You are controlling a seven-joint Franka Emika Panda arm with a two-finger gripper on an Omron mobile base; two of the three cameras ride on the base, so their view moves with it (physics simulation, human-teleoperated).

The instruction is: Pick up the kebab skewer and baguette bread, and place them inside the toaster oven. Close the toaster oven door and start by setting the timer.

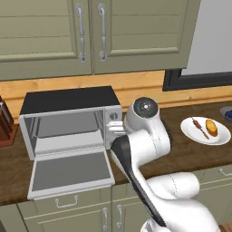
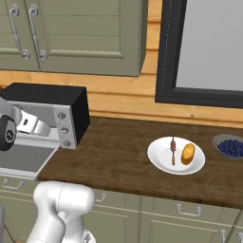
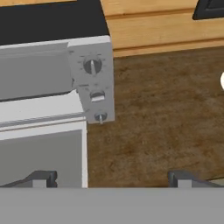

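The toaster oven (image 1: 68, 100) (image 2: 47, 92) stands at the left of the counter, and the toaster oven door (image 1: 70, 171) (image 2: 21, 159) (image 3: 39, 157) is dropped fully open. Its empty cavity shows in the left base view. The kebab skewer (image 1: 198, 127) (image 2: 173, 149) and the baguette bread (image 1: 211, 128) (image 2: 188, 153) lie side by side on a white plate (image 1: 192, 135) (image 2: 159, 160) to the right. My gripper (image 3: 113, 179) is open and empty. It hovers just in front of the oven's knob panel (image 3: 92, 83), well left of the plate.
A bowl of blueberries (image 2: 230, 147) (image 1: 228, 112) sits right of the plate. A knife block (image 1: 5, 122) stands left of the oven. Bare wooden counter (image 2: 114, 147) lies between oven and plate. Wall cabinets hang above, and a dark window frame (image 2: 166, 57) is behind.
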